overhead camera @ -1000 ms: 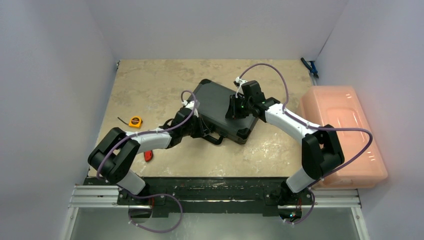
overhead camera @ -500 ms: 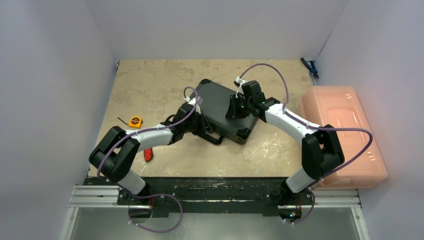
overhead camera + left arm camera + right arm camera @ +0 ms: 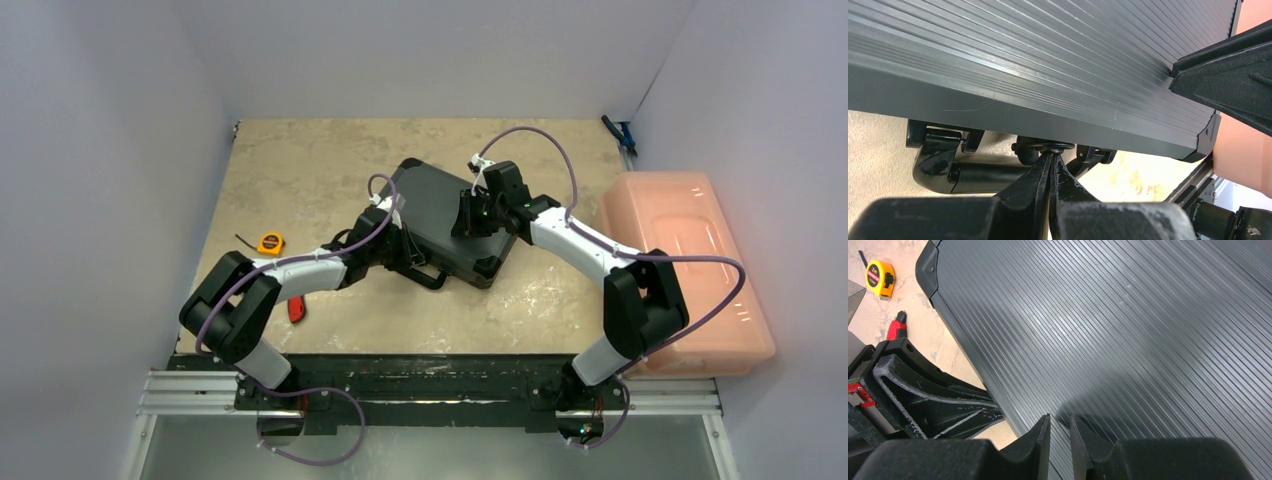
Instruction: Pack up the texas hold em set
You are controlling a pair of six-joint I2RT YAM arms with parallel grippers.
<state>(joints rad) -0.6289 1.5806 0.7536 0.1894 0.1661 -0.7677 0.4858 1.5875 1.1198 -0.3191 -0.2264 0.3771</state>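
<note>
Now | left pincer point(image 3: 1050, 159) nearer briefcase point(image 3: 440, 205) front | right pincer point(image 3: 1058, 424) unmoved

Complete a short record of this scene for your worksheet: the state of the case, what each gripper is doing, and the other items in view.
Case: black briefcase, closed, flat on the table, handle toward the arms.
Left gripper: shut, tips at a small fitting under the case's front edge, beside the handle.
Right gripper: fingers slightly apart, nothing between them, over the ribbed lid; contact unclear.
Other items: yellow tape measure, red-handled tool, pink bin, blue-handled pliers.
</note>
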